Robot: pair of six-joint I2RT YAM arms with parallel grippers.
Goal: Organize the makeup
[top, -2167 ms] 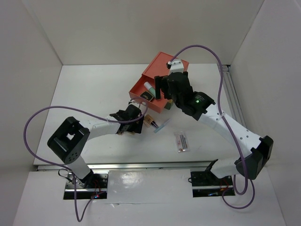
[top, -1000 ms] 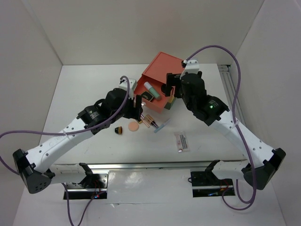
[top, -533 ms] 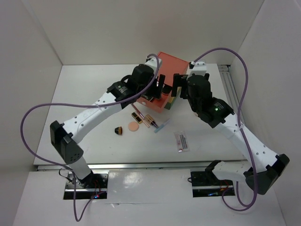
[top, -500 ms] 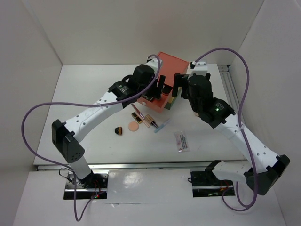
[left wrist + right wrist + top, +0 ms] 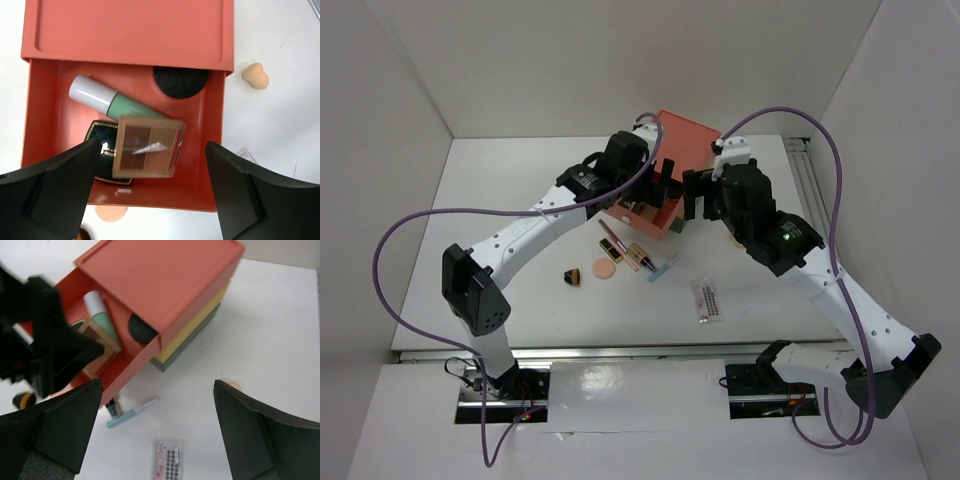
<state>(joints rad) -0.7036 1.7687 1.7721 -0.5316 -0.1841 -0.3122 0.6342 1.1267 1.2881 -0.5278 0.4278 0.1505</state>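
Left claw [image 5: 152, 146] above drawer [image 5: 50, 125], right claw [image 5: 157, 385] seemingly beside

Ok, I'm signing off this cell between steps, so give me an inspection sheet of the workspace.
Surface: white table.
Job's things: brown palette, white-green tube, square black compact and round black compact in the open coral drawer; lipstick, peach disc, blue stick, lash pack and peach sponge on the table.
Clutter: nothing seen.
Grippers: left gripper open above the drawer; right gripper open beside it.
Cables: purple left cable and right cable loop clear of the drawer.
Surroundings: white walls, metal rail at right.
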